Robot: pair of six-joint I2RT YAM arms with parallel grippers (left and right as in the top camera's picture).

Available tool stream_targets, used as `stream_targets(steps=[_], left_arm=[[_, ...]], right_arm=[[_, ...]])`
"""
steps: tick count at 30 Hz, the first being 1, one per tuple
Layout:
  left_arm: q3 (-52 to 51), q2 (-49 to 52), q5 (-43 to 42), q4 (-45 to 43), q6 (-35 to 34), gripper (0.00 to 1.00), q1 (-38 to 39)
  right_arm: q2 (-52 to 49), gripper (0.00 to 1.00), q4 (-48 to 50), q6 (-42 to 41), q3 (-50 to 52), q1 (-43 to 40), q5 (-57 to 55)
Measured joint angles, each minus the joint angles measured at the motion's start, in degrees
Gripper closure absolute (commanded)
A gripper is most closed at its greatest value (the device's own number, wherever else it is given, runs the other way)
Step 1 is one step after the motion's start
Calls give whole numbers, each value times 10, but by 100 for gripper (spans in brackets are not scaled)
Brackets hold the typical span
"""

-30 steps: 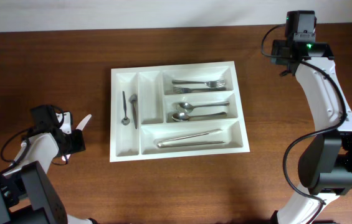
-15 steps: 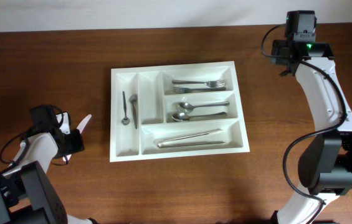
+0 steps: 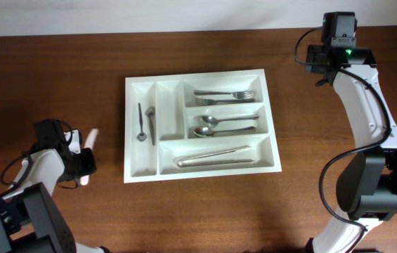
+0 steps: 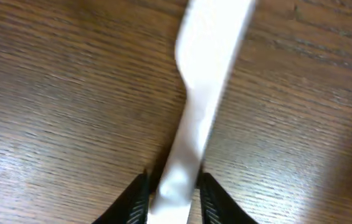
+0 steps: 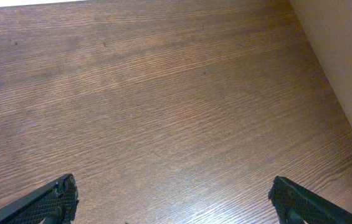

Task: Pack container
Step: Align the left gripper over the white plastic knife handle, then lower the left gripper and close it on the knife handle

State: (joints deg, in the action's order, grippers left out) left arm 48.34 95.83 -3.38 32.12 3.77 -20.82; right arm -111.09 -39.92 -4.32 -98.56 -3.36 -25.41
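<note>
The container [image 3: 133, 83] is a white five-compartment tray at mid-table. It holds forks [image 3: 225, 95], spoons [image 3: 226, 125], knives [image 3: 213, 156] and small spoons [image 3: 145, 123]. Far to its left, low over the wood, my left gripper [image 3: 85, 159] [image 4: 172, 194] is closed round the narrow handle of a white plastic utensil [image 3: 91, 136] [image 4: 208, 68]. The utensil's wider end points away from the jaws, and the view is blurred. My right gripper [image 3: 339, 24] [image 5: 176, 199] is at the back right, wide open over bare wood with nothing between its fingers [image 5: 56, 198].
One narrow upright compartment [image 3: 170, 109] of the tray has nothing in it. The back edge of the table and a pale wall [image 5: 344, 56] lie just beyond the right gripper. Bare wood [image 3: 57, 70] surrounds the tray on all sides.
The left jaws have closed in on the white utensil, which has swung from slanting up-right to lying nearly in line with the gripper. The right arm has not moved.
</note>
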Motion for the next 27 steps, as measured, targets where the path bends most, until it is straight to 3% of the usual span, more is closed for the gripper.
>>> stream_targets(steps=[4,5,27], left_arm=[[0,0,-14,6,-3,97,-1],[0,0,-17,7,-6,98,-2],[18,9,-102,-1,-11,98,-3]], right_arm=[[0,1,0,0,0,0,0],[0,1,0,0,0,0,0],[0,1,0,0,0,0,0]])
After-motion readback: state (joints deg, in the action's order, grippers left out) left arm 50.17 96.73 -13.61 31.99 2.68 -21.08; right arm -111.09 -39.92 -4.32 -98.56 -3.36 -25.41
